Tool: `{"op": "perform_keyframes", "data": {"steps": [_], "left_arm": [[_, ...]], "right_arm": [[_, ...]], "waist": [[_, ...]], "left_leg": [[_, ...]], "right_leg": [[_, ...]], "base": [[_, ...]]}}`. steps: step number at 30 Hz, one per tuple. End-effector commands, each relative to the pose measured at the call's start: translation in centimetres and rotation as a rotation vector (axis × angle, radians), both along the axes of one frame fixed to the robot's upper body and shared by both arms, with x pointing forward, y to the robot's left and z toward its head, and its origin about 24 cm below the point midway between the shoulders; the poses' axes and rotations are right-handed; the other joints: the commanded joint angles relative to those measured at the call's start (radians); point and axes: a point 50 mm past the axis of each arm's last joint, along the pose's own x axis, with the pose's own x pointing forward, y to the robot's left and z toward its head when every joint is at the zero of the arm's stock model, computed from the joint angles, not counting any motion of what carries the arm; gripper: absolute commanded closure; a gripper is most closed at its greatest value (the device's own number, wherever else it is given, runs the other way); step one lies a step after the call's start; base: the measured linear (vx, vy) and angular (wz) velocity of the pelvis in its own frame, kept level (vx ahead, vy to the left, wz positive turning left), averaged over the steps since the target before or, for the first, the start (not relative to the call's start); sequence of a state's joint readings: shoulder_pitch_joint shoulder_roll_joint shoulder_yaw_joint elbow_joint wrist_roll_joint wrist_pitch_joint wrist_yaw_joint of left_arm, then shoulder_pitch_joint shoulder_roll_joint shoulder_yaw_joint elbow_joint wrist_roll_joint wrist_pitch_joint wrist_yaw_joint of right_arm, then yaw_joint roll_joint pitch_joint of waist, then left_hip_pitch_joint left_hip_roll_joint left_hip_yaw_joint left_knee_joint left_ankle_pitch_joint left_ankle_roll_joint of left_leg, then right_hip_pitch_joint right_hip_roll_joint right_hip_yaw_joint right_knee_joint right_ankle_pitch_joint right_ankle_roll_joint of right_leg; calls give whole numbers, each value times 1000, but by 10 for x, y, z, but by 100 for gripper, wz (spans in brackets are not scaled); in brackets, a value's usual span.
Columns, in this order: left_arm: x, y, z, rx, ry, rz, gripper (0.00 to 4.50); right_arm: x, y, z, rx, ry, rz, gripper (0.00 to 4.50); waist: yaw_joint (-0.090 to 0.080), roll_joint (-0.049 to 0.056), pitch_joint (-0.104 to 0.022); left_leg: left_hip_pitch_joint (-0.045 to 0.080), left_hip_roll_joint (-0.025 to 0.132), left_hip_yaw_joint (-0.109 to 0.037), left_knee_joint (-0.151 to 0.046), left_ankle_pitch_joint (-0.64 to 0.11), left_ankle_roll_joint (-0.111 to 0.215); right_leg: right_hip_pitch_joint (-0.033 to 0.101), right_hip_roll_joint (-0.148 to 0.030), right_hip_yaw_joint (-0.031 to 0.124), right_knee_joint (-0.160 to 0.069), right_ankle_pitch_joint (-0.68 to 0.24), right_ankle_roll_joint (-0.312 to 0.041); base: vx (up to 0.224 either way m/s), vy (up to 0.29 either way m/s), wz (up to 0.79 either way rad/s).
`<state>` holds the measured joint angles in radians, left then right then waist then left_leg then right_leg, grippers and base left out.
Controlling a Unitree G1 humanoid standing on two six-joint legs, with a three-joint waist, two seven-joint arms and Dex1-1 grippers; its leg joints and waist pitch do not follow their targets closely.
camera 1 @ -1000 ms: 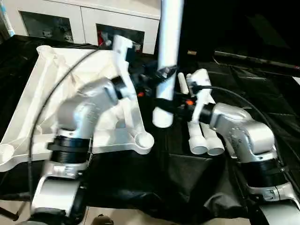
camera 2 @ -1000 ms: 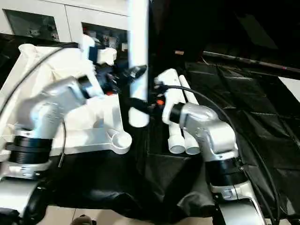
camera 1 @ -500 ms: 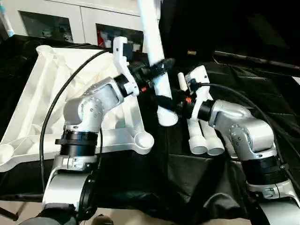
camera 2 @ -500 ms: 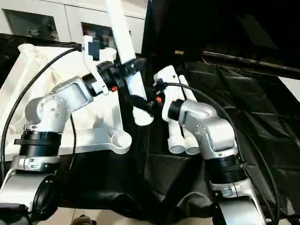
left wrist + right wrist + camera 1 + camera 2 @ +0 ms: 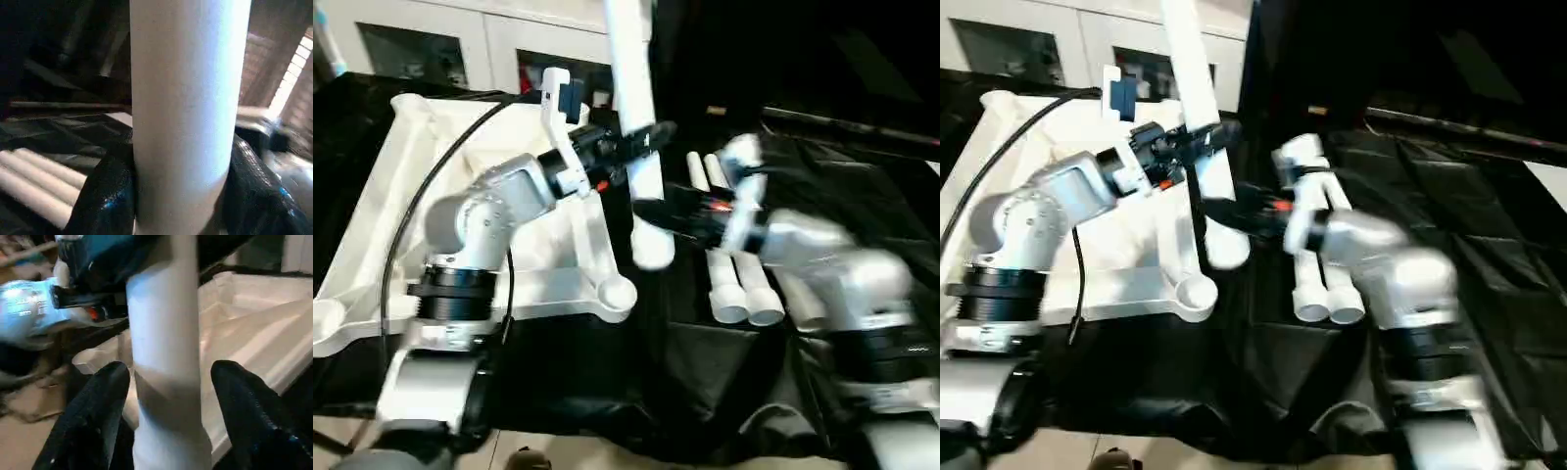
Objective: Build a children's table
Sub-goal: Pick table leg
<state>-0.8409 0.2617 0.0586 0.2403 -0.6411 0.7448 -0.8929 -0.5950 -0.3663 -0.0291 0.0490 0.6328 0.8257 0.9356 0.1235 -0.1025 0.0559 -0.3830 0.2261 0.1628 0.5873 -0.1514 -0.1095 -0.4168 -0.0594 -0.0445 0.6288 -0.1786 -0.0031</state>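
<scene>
Black sheeting covers the worktop [image 5: 705,372], with a white glass-door cabinet [image 5: 460,49] behind. We hold one leg [image 5: 636,117] nearly upright in our left claw [image 5: 641,142], clamped on its shaft; our right claw [image 5: 161,426] is slightly open around its lower end. The tabletop [image 5: 401,225] lies underside-up toward the worktop's left edge, its corner socket [image 5: 619,292] just below-left of the leg's foot. No writing is readable.

Tabletop [image 5: 401,225] at left; spare legs [image 5: 736,279] lying at right; raised leg [image 5: 636,137] between, near-upright above the cloth [image 5: 705,382].
</scene>
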Motion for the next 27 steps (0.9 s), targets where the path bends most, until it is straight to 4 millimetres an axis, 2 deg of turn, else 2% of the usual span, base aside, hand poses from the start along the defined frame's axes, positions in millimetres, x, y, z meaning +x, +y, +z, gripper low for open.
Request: {"op": "perform_keyframes", "data": {"steps": [1, 2, 4, 9, 10, 13, 19, 20, 27], "left_arm": [[-7, -15, 15, 0, -55, -121, 261], [-7, -16, 16, 2, -54, -133, 261], [-10, -19, 18, 0, -54, -175, 261], [-15, -24, 19, -9, -52, -247, 261], [-20, -27, 18, -16, -43, -309, 261], [-24, -28, 17, -6, -50, -350, 261], [-23, -28, 20, -19, -52, -339, 261], [-22, -28, 20, -20, -52, -336, 261], [-19, -28, 21, -40, -47, -308, 262]], "right_arm": [[-2, -3, 10, 25, -2, 60, 154], [-2, -4, 10, 21, 1, 69, 154], [-3, -5, 9, -4, 5, 94, 154], [-3, -4, 7, -50, 9, 141, 154], [-3, -2, 7, -53, 15, 170, 154], [-4, 1, 6, -56, 24, 204, 154], [-9, 5, 2, -65, 47, 271, 214], [-9, 5, 1, -66, 49, 273, 225], [-7, 8, -2, -66, 45, 257, 253]], "waist": [[2, 21, -69], [1, 23, -70], [1, 20, -70], [-2, 22, -69], [-2, 17, -71], [-3, 17, -71], [0, 18, -70], [2, 15, -70], [7, 13, -71]], "left_leg": [[19, -5, 14, -62, -198, -37], [18, -6, 13, -61, -198, -43], [18, -6, 14, -60, -197, -45], [18, -5, 13, -58, -208, -46], [17, -5, 13, -58, -200, -45], [17, -4, 13, -58, -192, -40], [18, -3, 13, -58, -194, -39], [17, -3, 14, -57, -195, -39], [17, -4, 13, -57, -187, -40]], "right_leg": [[62, -52, 30, -73, -160, -149], [63, -53, 29, -73, -162, -154], [62, -54, 28, -73, -172, -161], [61, -55, 28, -77, -209, -157], [64, -55, 27, -74, -201, -160], [62, -55, 27, -73, -184, -170], [62, -55, 27, -73, -185, -172], [62, -56, 27, -73, -192, -171], [61, -56, 27, -74, -209, -156]], "base": [[0, 0, 0], [0, 0, 0], [0, 0, 0], [0, 0, 0], [0, 0, 0], [0, 0, 0], [0, 0, 0], [0, 0, 0], [0, 0, 0]]}}
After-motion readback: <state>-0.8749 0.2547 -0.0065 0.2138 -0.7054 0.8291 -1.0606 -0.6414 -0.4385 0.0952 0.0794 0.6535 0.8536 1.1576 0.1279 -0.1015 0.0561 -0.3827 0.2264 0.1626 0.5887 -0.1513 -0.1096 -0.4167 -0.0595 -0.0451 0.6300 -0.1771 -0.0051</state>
